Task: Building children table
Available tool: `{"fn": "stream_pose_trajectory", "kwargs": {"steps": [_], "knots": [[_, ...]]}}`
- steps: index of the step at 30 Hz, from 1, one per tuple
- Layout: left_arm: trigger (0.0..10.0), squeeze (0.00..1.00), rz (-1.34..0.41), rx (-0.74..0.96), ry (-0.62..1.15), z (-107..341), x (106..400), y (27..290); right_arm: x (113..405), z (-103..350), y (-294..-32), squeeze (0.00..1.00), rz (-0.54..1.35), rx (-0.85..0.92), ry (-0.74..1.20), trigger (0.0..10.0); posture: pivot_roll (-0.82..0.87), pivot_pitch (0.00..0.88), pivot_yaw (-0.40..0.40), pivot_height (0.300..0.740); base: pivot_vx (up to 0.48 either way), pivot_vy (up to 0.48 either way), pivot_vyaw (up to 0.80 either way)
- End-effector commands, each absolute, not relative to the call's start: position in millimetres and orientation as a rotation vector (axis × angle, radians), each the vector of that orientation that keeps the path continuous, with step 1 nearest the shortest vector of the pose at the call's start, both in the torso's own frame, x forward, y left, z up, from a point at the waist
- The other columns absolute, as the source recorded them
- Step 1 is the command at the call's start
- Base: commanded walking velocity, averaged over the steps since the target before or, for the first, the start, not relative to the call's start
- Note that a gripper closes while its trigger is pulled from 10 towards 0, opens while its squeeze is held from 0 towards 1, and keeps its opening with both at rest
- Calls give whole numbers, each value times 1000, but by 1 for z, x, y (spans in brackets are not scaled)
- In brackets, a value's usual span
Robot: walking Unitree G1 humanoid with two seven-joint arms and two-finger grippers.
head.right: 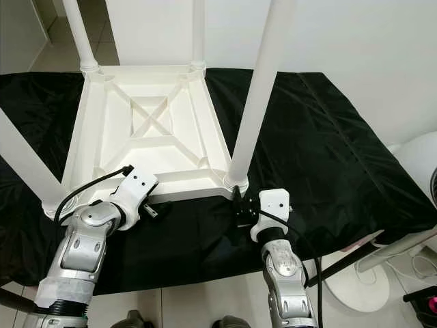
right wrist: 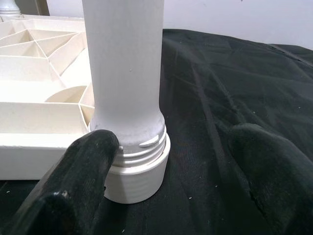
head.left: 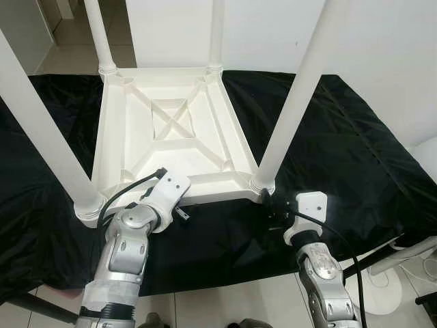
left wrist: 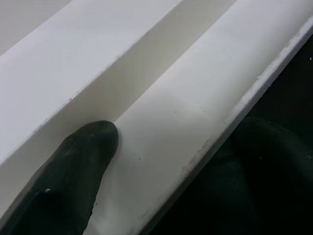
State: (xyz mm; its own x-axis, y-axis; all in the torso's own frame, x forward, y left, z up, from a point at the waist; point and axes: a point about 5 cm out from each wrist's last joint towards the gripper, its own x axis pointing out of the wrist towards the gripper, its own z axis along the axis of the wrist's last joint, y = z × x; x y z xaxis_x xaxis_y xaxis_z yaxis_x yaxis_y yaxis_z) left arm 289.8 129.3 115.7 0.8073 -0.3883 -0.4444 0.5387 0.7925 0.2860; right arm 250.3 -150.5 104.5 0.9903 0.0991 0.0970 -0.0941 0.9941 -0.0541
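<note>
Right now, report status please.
Left gripper astride table rim. Right gripper open around near right leg base. All four legs fitted. Nothing in the way.

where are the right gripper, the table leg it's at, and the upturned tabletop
right gripper (right wrist: 168,161): right wrist view, gap between its fingers
table leg (right wrist: 124,63): right wrist view, its shaft
tabletop (head.left: 171,147): left eye view, ribbed underside

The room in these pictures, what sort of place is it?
Probably a room in a home, set up for assembly: an upturned white plastic table lies on a black cloth, with plain white walls and pale floor tiles.
</note>
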Motion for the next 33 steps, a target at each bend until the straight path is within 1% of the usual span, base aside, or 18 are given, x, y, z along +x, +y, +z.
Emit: {"fn": "stream_pose_trajectory", "kwargs": {"steps": [1, 7, 12, 15, 18, 21, 24, 25, 26, 28, 29, 30, 31, 32, 33], "knots": [[10000, 0, -13, 499, 269, 132, 302, 161, 251, 102, -151, 0, 88, -56, -96, 10000, -22, 24, -28, 740, 0, 0, 0], [10000, 0, 8, 505, 267, 132, 307, 158, 252, 104, -151, 0, 79, -54, -105, 10000, -29, 26, -25, 740, 0, 0, 0], [10000, 0, 88, 521, 268, 137, 315, 164, 252, 105, -152, 0, 71, -55, -110, 10000, -38, 34, -16, 740, 0, 0, 0], [10000, 0, 94, 518, 264, 138, 315, 165, 251, 105, -152, 0, 69, -55, -110, 10000, -38, 34, -16, 740, 0, 0, 0], [10000, 0, 53, 473, 260, 139, 308, 167, 249, 103, -153, 0, 67, -58, -108, 10000, -38, 34, -16, 740, 0, 0, 0], [10000, 0, -67, 363, 234, 140, 289, 167, 247, 103, -153, 0, 64, -63, -108, 10000, -34, 47, -10, 740, 0, 0, 0], [10000, 0, -103, 336, 229, 140, 285, 166, 248, 103, -154, 0, 64, -63, -108, 10000, -27, 49, -12, 740, 0, 0, 0], [10000, 0, -176, 286, 206, 142, 278, 162, 248, 103, -153, 0, 67, -64, -108, 10000, -20, 50, -17, 740, 0, 0, 0], [10000, 0, -176, 286, 206, 142, 278, 162, 248, 103, -153, 0, 67, -64, -108, 10000, -20, 50, -17, 740, 0, 0, 0], [10000, 0, -295, 243, 161, 146, 268, 153, 249, 102, -152, 0, 74, -66, -109, 10000, -13, 50, -21, 740, 0, 0, 0], [10000, 0, -295, 243, 161, 146, 268, 153, 249, 102, -152, 0, 74, -66, -109, 10000, -13, 50, -21, 740, 0, 0, 0], [10000, 0, -362, 236, 141, 148, 263, 148, 250, 102, -151, 0, 78, -67, -109, 10000, -13, 50, -21, 740, 0, 0, 0], [10000, 0, -362, 236, 141, 148, 263, 148, 250, 102, -151, 0, 78, -67, -109, 10000, -13, 50, -21, 740, 0, 0, 0], [10000, 0, -426, 229, 114, 151, 257, 141, 250, 103, -151, 0, 81, -69, -110, 10000, -10, 49, -23, 740, 0, 0, 0], [10000, 0, -426, 229, 114, 151, 257, 141, 250, 103, -151, 0, 81, -69, -110, 10000, -10, 49, -23, 740, 0, 0, 0]]}}
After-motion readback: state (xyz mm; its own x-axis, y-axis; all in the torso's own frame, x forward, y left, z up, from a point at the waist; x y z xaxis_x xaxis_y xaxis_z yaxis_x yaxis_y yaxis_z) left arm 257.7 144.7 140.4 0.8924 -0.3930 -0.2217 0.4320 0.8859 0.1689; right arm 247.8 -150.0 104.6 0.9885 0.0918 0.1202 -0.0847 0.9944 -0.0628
